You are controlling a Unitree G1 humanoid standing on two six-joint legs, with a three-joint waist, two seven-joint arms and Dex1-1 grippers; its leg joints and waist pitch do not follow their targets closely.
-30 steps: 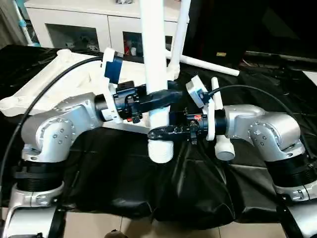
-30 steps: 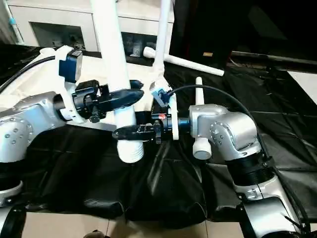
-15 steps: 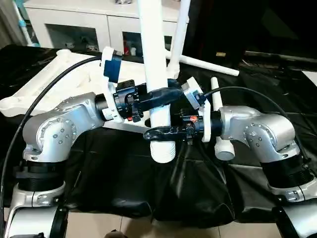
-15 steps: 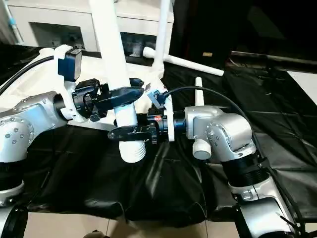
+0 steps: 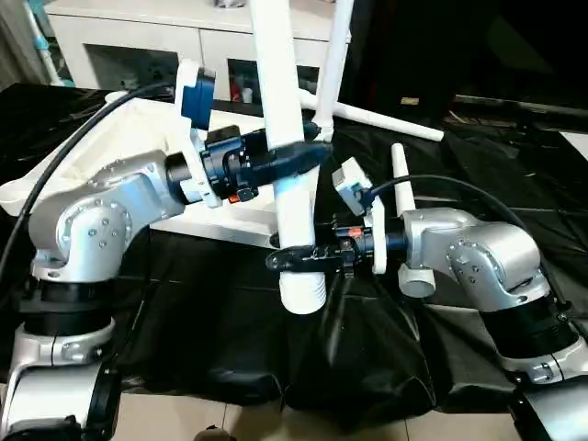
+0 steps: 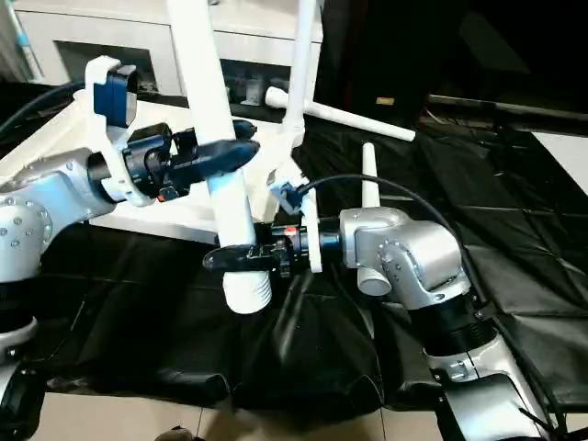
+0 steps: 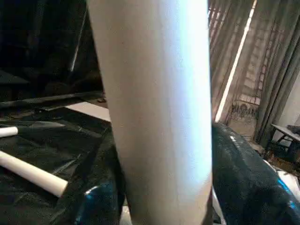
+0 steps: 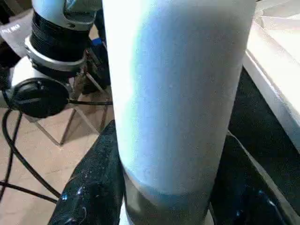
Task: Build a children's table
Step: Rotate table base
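1 long white tapered tube leg (image 5: pixel 287 175) is clamped upright by both the left pincer (image 5: pixel 299 156) and right pincer (image 5: pixel 296 258), not yet socketed; another leg already stands in the upturned white ribbed plastic tabletop (image 5: pixel 55 161).

tabletop (image 5: pixel 110 161): one
legs: four — one held upright (image 5: pixel 292 197), one standing behind (image 5: pixel 333 64), two lying on the black cloth (image 5: pixel 386 122) (image 5: pixel 399 168)
grippers: two — left (image 5: pixel 296 158), right (image 5: pixel 296 258)
cabinet (image 5: pixel 138 41): one

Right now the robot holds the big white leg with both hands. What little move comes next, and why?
Probably swing the leg toward the tabletop. Both end effectors, left and right, clasp it upright in the air, its ridged bottom end free and beside the tabletop, not above any socket.
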